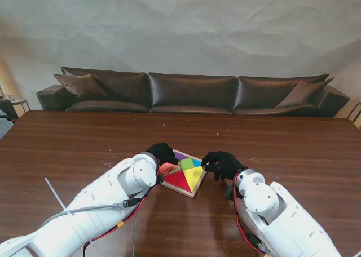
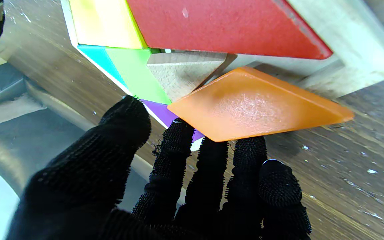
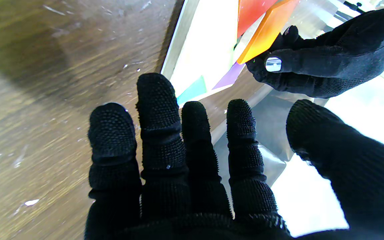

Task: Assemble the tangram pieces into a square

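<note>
The square wooden tray [image 1: 195, 193] lies on the table in front of me, holding red [image 1: 177, 181], yellow [image 1: 194, 176], green [image 1: 186, 163], cyan [image 1: 197, 162] and purple [image 1: 180, 155] pieces. My left hand [image 1: 162, 153] is at the tray's left corner. Its fingertips [image 2: 212, 150] press the edge of the orange parallelogram [image 2: 255, 106], which leans tilted over the tray's frame [image 2: 345, 53]. Beside the orange parallelogram a plain wooden triangular piece [image 2: 185, 71] shows. The left thumb [image 2: 125, 123] stays apart from the parallelogram. My right hand [image 1: 223, 164] is open at the tray's right corner, fingers [image 3: 158, 100] spread and holding nothing.
The brown wooden table [image 1: 282, 150] spreads wide on all sides of the tray. A dark leather sofa [image 1: 192, 91] stands beyond its far edge. A cable [image 1: 107, 206] runs along my left arm.
</note>
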